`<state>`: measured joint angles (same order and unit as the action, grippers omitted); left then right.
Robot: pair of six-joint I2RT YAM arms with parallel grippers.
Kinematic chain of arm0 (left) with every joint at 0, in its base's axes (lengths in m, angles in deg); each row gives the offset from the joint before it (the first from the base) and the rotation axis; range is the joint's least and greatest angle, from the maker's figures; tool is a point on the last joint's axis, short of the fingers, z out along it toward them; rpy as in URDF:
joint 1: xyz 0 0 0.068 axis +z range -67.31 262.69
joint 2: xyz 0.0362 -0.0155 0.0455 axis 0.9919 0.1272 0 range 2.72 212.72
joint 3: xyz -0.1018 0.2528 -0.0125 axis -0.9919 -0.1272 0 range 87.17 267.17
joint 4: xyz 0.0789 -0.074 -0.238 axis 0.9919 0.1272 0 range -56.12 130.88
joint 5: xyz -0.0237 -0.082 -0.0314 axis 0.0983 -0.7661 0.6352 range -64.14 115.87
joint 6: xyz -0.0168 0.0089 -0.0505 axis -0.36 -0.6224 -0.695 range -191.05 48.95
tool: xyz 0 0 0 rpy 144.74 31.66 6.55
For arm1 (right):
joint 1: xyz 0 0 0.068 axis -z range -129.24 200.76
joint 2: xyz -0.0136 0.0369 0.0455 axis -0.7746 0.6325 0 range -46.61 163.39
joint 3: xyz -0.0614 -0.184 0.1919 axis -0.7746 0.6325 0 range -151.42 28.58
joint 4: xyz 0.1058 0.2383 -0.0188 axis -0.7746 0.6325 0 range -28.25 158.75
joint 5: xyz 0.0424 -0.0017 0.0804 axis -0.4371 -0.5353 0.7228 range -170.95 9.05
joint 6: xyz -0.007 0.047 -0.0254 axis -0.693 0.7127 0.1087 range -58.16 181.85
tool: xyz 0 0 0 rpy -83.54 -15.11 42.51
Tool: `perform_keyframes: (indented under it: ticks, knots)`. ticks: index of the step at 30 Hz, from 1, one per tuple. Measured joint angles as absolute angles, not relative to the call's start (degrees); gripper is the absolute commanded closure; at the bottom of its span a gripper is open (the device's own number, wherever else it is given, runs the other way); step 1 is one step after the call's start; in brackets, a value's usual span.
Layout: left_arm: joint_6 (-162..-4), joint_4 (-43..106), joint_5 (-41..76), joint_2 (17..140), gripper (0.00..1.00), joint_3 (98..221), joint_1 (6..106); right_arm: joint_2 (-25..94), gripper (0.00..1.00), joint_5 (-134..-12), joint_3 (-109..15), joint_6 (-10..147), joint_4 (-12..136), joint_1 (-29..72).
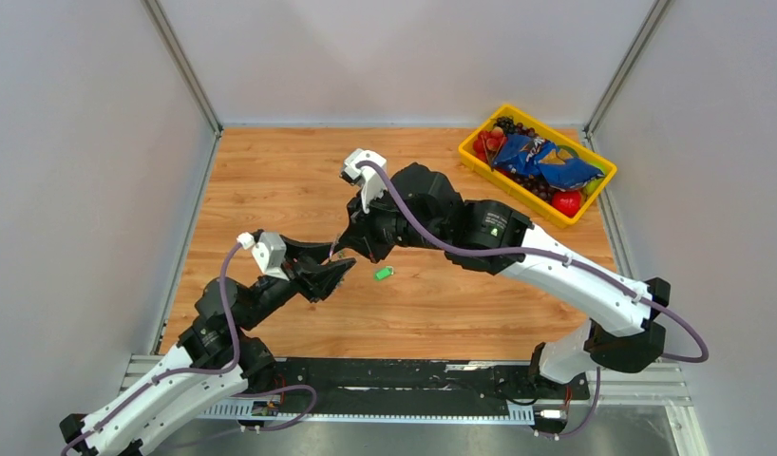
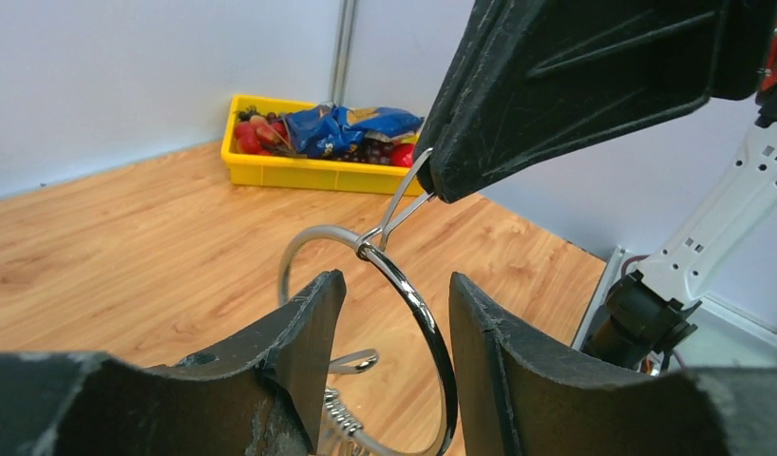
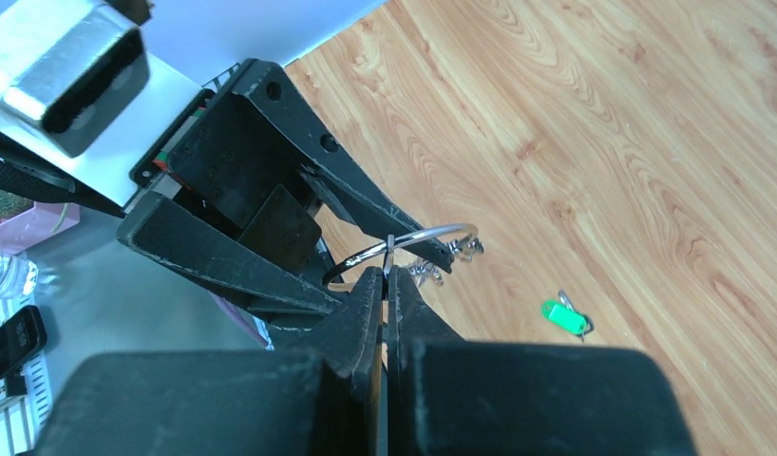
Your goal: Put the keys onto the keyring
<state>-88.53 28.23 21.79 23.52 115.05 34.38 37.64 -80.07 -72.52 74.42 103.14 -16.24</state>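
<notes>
Robot lab test cell, wood-grain table boxed in by grey panels on aluminium posts, robot arms bolted to a rail at its near edge

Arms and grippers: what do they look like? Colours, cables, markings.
The left arm and right arm have white links and black joints. A purple cable runs along each to a white wrist camera. The right arm carries a small green mark on a black joint. The left gripper and right gripper are black, with wedge-shaped, scuffed fingers.
</notes>
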Motion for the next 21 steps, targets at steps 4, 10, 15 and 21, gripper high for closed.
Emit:
perform_keyframes:
  ticks: [4, 10, 15, 21]
  knots:
    - [-86.0, 28.6, 21.0, 21.6, 0.45, 115.1, 34.4, 39.7, 1.00, -80.1, -76.7, 75.1, 107.8, -16.2]
    - [-83.7, 28.6, 20.1, 20.8, 0.46, 115.1, 34.4, 42.4, 1.00, -79.9, -81.4, 75.6, 113.2, -16.2]
    - [-82.6, 28.6, 19.9, 20.8, 0.48, 115.1, 34.4, 44.1, 1.00, -79.4, -82.9, 76.2, 116.5, -16.2]
    - [-81.3, 28.6, 19.8, 20.6, 0.55, 115.1, 34.4, 45.4, 1.00, -79.0, -84.6, 76.9, 119.4, -16.2]
